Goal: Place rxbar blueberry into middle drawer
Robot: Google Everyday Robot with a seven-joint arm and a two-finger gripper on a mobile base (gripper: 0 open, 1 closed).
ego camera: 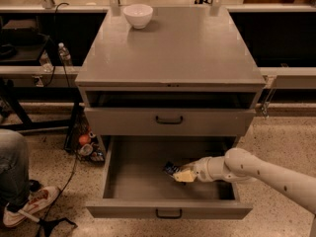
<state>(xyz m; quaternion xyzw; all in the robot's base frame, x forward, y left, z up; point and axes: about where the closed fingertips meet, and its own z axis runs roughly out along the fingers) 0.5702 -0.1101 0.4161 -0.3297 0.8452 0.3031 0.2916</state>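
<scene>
The middle drawer [114,174] is pulled wide open below the closed grey drawer front [169,121]. My gripper [179,174] reaches into it from the right, low over the drawer floor, right of its middle. It is opening around the rxbar blueberry [171,169], a small dark navy bar with pale lettering that sticks out to the left of the yellowish fingertips [183,176]. The bar sits just above or on the drawer floor; I cannot tell which.
A white bowl [138,15] stands at the back left of the cabinet top [187,48]. A person's leg and shoe [19,201] are on the floor at the left. Bottles and clutter [85,144] lie beside the cabinet's left side.
</scene>
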